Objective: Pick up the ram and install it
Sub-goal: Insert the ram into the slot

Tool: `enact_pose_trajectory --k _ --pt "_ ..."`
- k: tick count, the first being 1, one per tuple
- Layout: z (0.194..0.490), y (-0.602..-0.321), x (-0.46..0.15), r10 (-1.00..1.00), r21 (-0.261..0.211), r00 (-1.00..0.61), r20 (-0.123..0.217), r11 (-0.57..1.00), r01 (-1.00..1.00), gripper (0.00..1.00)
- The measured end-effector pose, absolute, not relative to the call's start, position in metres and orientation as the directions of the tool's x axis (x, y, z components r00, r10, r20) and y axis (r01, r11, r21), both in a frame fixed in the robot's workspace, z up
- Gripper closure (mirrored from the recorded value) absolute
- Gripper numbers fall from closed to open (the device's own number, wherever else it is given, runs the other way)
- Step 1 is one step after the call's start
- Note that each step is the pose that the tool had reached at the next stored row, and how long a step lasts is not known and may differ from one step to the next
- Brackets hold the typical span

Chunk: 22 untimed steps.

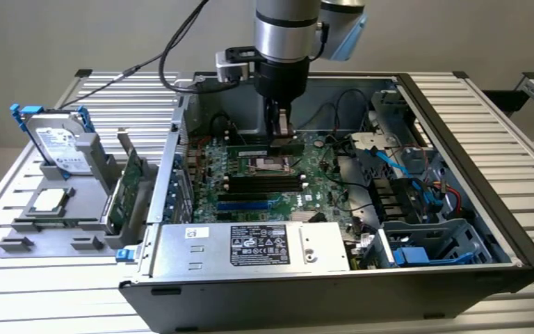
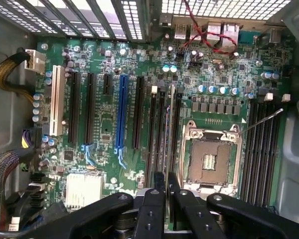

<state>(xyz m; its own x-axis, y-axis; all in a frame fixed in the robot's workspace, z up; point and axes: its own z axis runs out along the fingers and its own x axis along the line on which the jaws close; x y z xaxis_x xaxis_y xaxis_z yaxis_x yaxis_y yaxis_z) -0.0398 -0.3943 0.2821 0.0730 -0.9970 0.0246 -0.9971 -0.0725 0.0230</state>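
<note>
The gripper (image 2: 165, 183) is clamped on the ram (image 2: 172, 129), edge-on above the motherboard (image 2: 105, 130).

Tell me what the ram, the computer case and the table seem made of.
The ram: thin green board, probably matte fibreglass circuit laminate. The computer case: likely painted sheet steel, dark thin folded walls. The table: apparently aluminium, silvery ribbed slats.

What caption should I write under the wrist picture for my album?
The gripper holds the ram over the green motherboard.
</note>
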Motion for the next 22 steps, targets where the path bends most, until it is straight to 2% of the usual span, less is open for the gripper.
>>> enact_pose_trajectory --k 14,22 --pt "0.263 -0.4 -0.031 -0.997 0.052 0.072 0.023 -0.071 -0.996 0.86" --pt "0.248 -0.402 -0.031 -0.998 0.054 0.064 0.022 -0.063 -0.997 0.86"
